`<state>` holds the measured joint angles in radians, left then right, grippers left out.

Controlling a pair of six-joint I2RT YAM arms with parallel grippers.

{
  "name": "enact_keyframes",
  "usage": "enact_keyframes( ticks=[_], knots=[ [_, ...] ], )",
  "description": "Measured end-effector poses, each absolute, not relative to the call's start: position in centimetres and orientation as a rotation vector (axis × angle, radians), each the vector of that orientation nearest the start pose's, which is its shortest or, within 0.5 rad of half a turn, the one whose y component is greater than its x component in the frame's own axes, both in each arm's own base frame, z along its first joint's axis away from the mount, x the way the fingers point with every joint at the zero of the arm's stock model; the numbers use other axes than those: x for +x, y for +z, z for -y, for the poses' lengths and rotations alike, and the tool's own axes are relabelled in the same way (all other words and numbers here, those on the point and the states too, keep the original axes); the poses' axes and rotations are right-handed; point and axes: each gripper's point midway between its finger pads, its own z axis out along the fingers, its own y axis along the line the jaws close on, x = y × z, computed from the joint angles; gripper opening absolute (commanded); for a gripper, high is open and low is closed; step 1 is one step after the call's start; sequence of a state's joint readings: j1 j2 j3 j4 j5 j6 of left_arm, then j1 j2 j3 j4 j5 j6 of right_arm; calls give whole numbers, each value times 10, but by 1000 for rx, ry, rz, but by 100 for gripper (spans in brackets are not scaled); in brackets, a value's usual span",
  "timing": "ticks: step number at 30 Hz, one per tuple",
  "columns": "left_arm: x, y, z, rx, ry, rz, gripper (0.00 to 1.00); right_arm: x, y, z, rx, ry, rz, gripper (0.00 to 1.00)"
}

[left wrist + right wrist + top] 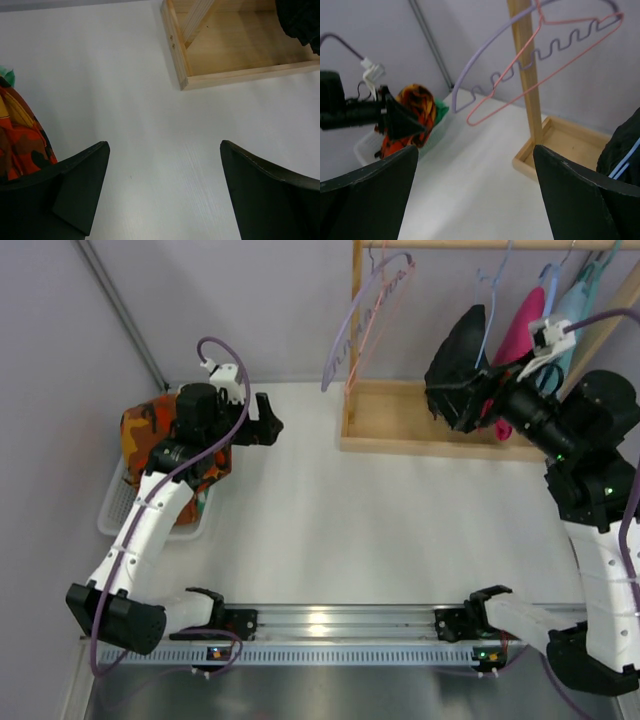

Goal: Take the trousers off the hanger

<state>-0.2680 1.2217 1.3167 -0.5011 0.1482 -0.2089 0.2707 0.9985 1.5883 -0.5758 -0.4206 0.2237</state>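
Black trousers [462, 348] hang from a light blue hanger [492, 300] on the wooden rack's rail at the back right. They also show at the right edge of the right wrist view [621, 147], with a blue hanger wire in front of them. My right gripper [452, 405] is open and empty, raised just beside the lower part of the trousers; the right wrist view [475, 147] shows its jaws wide apart. My left gripper [268, 426] is open and empty above the table at the left, seen in the left wrist view [162, 145] over bare white table.
An orange camouflage garment [150, 430] lies in a white basket [115, 510] at the left. Empty purple [345, 325] and pink [385, 310] hangers hang by the rack post. Pink [520, 325] and teal [578, 300] garments hang right of the trousers. The wooden rack base [400, 443] sits on the table.
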Motion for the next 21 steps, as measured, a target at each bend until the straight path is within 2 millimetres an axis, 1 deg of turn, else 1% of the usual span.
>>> enact_keyframes(
  ticks=[1, 3, 7, 8, 10, 11, 13, 15, 18, 21],
  knots=[
    [354, 312, 136, 163, -472, -1994, 98, 253, 501, -148, -338, 699, -1532, 100],
    [352, 318, 140, 174, -498, -1983, 98, 269, 528, -140, -257, 662, -1486, 99],
    [352, 333, 142, 185, -520, -1950, 98, 297, 563, -122, -130, 620, -1448, 99],
    [351, 337, 143, 187, -522, -1941, 98, 307, 571, -117, -98, 614, -1438, 99],
    [350, 344, 142, 188, -522, -1924, 98, 326, 580, -102, -33, 605, -1440, 99],
    [350, 347, 142, 189, -522, -1916, 98, 337, 582, -95, -4, 606, -1442, 100],
    [349, 353, 142, 191, -521, -1901, 98, 356, 579, -73, 71, 589, -1461, 99],
    [348, 359, 141, 192, -519, -1886, 98, 375, 569, -54, 140, 578, -1491, 98],
    [347, 364, 140, 189, -516, -1874, 98, 392, 552, -41, 202, 579, -1538, 96],
    [346, 365, 139, 185, -510, -1870, 98, 406, 537, -39, 235, 600, -1580, 94]
  ],
)
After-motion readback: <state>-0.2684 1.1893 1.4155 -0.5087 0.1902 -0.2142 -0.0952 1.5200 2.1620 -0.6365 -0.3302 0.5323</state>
